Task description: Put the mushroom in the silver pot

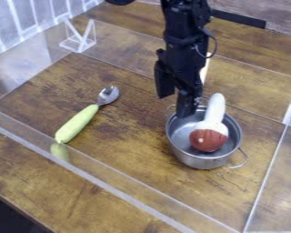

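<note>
The mushroom [210, 127] lies inside the silver pot [189, 155], its red-brown cap down in the bowl and its white stem leaning up over the far rim. My gripper [175, 95] hangs just above the pot's left far edge, pointing straight down. Its dark fingers stand apart, open, with nothing between them. It is close beside the stem but apart from it.
A metal spoon with a yellow-green handle [83, 116] lies on the wooden table to the left. Clear plastic walls [135, 205] run along the front and right side. A clear stand [76, 38] sits at the back left.
</note>
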Motion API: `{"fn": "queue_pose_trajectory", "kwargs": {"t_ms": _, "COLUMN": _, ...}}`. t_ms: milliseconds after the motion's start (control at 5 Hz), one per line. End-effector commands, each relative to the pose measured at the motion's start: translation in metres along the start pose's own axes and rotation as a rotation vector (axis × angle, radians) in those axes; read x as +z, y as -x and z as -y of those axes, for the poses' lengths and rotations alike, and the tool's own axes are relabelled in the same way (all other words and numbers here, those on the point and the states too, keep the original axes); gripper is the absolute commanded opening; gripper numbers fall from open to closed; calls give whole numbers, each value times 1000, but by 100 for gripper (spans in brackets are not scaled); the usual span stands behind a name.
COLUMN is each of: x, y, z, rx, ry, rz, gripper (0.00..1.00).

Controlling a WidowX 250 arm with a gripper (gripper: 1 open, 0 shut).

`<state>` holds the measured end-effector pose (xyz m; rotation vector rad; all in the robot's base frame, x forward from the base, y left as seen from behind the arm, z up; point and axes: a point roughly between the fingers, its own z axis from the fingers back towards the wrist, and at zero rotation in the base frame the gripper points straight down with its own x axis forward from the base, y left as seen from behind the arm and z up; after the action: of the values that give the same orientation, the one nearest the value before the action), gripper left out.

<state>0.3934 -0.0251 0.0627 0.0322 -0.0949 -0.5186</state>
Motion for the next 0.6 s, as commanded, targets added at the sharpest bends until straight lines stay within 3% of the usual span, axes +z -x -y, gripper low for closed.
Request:
{"fn": "queue_pose_trajectory", "kwargs": {"t_ms": 0, "x": 22, "y": -3, "z": -25, "rx": -5, "ry": -42, "rz": 72, "gripper": 100}}
{"fn": "queue_pose_trajectory", "kwargs": {"t_ms": 400, "x": 34, "y": -9, "z": -11, "rx": -144, "ry": -26, "rz": 93, "gripper": 100}}
